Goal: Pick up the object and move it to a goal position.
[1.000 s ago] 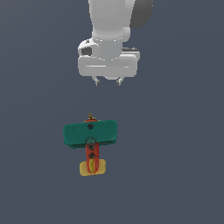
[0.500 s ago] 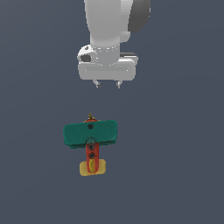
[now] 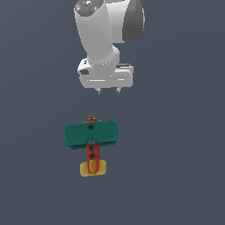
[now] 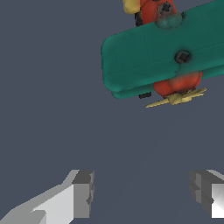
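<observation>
The object, a toy airplane (image 3: 91, 139) with a broad teal wing, red-orange body and yellow tail, lies flat on the dark grey floor. Its small yellow nose points toward my gripper (image 3: 108, 91), which hovers beyond it, apart from it, with both fingertips pointing down. In the wrist view the airplane (image 4: 166, 57) shows its teal wing and yellow propeller, partly cut off at the frame edge. My gripper (image 4: 142, 192) is open there, its two grey fingers (image 4: 81, 194) wide apart with nothing between them.
The white arm (image 3: 103, 35) rises above the gripper in the exterior view. Nothing else shows on the plain dark grey floor (image 3: 176, 167).
The gripper has dropped a little lower and shifted slightly toward the airplane. The airplane has not moved.
</observation>
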Controlling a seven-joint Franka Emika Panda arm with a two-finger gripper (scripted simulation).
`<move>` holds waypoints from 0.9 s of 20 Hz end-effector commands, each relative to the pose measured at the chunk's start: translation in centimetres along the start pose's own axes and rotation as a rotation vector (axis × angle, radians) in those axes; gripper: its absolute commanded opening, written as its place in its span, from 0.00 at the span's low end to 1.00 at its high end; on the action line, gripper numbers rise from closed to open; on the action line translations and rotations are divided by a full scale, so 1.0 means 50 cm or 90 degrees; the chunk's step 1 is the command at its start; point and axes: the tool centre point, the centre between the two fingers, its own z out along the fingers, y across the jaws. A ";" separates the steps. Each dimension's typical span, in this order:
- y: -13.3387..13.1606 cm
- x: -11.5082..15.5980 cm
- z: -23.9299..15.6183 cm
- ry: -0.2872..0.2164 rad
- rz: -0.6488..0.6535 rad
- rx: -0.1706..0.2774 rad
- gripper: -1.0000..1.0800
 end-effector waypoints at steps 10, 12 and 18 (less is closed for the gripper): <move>0.007 -0.021 0.094 -0.087 0.070 0.090 0.81; 0.008 -0.025 0.109 -0.101 0.082 0.105 0.81; 0.009 -0.035 0.151 -0.140 0.119 0.151 0.81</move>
